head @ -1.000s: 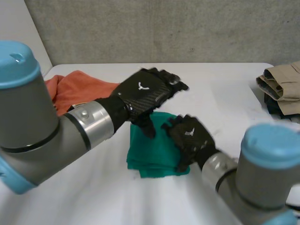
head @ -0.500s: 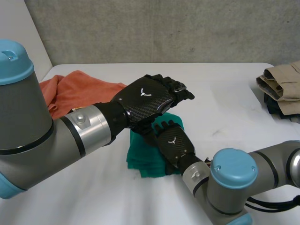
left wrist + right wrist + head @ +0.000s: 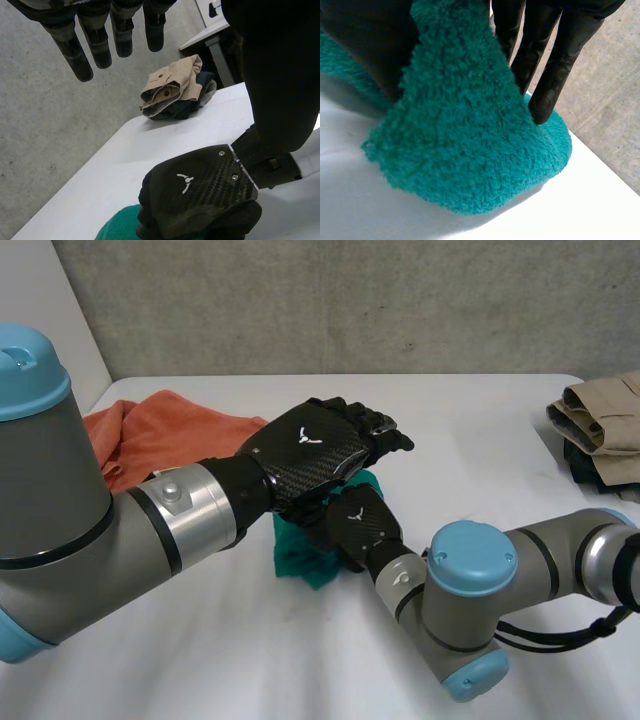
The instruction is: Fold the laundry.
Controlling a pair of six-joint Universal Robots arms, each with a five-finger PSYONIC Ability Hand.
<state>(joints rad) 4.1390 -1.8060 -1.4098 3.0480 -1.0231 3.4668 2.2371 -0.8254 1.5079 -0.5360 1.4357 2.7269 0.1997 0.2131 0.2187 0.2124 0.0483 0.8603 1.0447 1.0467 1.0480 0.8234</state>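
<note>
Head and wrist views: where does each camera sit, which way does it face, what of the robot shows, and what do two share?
Head view: behind the arms, facing down at the table; left hand over right hand.
Left wrist view: on that wrist, along its straight fingers toward the folded clothes.
Right wrist view: on that wrist, facing the green towel its fingers pinch.
Shared: folded clothes, in head and left wrist views.

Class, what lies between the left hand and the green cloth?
The right hand, gripping the cloth under the left hand, seen in the left wrist view.
</note>
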